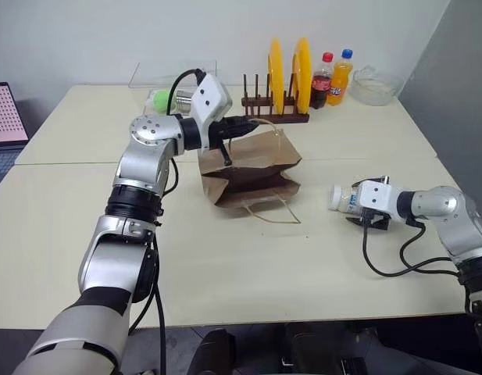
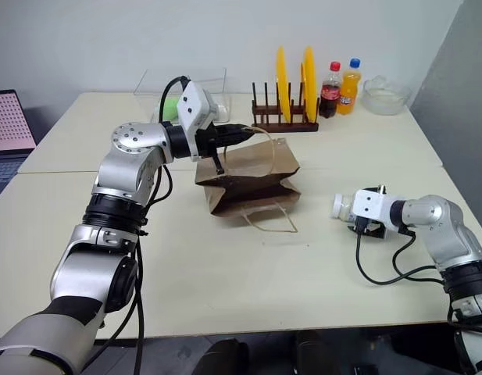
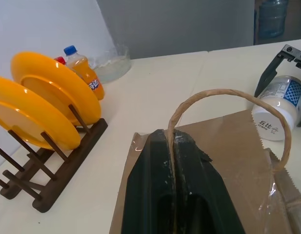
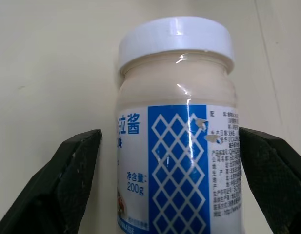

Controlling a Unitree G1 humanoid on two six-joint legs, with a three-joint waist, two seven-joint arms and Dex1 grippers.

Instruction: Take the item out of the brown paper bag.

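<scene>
The brown paper bag (image 1: 252, 168) lies slumped and partly folded at the table's middle, in front of the plate rack. My left gripper (image 3: 172, 141) is shut on the bag's upper twisted-paper handle (image 3: 228, 92), lifting that edge; the other handle (image 1: 273, 216) lies flat on the table. The item, a white jar (image 4: 174, 78) with a blue-and-white label, lies on its side on the table to the right of the bag. My right gripper (image 4: 168, 132) is open, its fingers (image 4: 67, 170) standing on either side of the jar with a gap on one side.
A wooden plate rack (image 1: 276, 117) with two yellow plates (image 1: 301, 74) stands behind the bag. A cola bottle (image 1: 322, 80), an orange soda bottle (image 1: 340, 76) and a glass bowl (image 1: 375, 86) sit at the back right. A clear container (image 1: 158, 86) is back left; a laptop (image 1: 2, 117) is far left.
</scene>
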